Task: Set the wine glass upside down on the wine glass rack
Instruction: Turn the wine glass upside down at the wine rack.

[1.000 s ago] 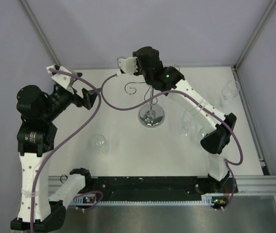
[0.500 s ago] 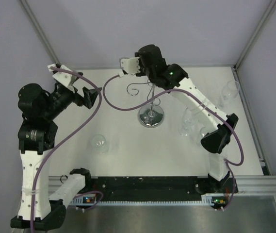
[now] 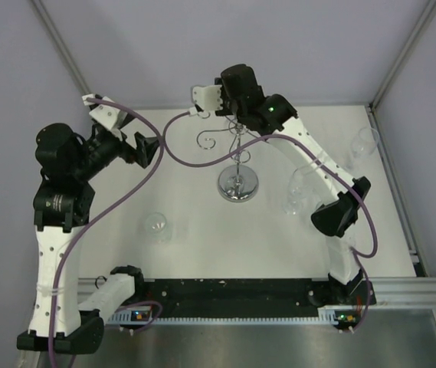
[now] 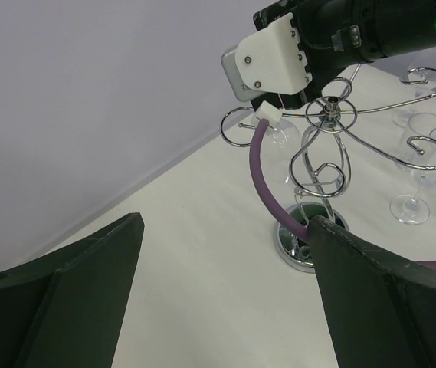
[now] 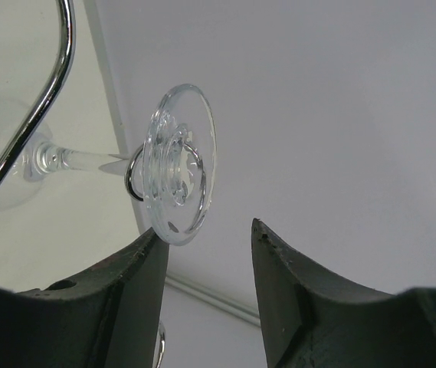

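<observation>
In the right wrist view the clear wine glass hangs by its round foot (image 5: 181, 165) in a wire loop of the chrome wine glass rack (image 5: 45, 100), with its stem (image 5: 80, 159) and bowl on the far side of the loop. My right gripper (image 5: 206, 234) is open; the foot's rim sits just at the tip of the left finger (image 5: 129, 280), and nothing is between the jaws. In the top view the right gripper (image 3: 231, 115) hovers over the rack's scroll arms (image 3: 216, 139) and hides the glass. My left gripper (image 3: 150, 149) is open and empty, left of the rack (image 4: 325, 153).
The rack's round mirrored base (image 3: 238, 185) stands mid-table. One loose glass (image 3: 156, 225) stands front left. More glasses stand at right (image 3: 298, 195) and far right (image 3: 365, 146). A purple cable (image 4: 267, 184) hangs in front of the rack's post. Walls close off the back and sides.
My right gripper has stayed almost still over the rack's top. My left arm has swung a little to the right.
</observation>
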### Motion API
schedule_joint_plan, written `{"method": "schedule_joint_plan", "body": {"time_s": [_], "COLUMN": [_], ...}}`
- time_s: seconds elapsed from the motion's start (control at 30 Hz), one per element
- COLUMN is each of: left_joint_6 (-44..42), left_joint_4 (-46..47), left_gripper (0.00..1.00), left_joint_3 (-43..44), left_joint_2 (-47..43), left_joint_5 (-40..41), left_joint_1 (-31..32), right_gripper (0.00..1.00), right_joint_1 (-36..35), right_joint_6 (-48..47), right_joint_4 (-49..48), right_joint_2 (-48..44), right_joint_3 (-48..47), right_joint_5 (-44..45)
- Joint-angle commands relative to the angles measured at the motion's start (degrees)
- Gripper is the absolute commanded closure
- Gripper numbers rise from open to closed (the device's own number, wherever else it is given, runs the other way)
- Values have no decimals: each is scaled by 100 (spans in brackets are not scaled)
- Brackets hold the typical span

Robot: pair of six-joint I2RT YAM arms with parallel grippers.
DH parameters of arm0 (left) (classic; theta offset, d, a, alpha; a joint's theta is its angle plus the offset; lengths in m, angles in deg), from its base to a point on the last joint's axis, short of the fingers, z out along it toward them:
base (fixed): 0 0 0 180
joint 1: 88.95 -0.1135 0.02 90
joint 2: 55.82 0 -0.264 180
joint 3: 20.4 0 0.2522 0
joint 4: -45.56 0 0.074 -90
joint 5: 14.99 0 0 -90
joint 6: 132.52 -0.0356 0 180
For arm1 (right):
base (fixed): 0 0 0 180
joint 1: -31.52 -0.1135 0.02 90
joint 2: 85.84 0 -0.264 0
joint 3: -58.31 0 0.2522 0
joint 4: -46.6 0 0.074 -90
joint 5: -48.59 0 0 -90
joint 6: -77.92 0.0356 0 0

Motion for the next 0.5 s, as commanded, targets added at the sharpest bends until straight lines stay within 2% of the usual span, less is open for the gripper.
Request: {"method": "schedule_joint_plan", "body": {"time_s": [0.0,0.47], "left_joint_6": [42,-20], "left_joint_4": [339,365], "left_gripper": [6,5], "left_joint_3": [4,-49], "left_joint_2": [47,74], "left_joint_5": [-151,-107], "left_joint_1": [6,6], "right_gripper": [53,53], "right_joint_1": [-2,6], "right_joint_6": [100,223], "right_joint_4": [250,584], "right_joint_2": [40,-100], "right_joint_3": [-361,-405], "right_joint_5": [-121,-139]}}
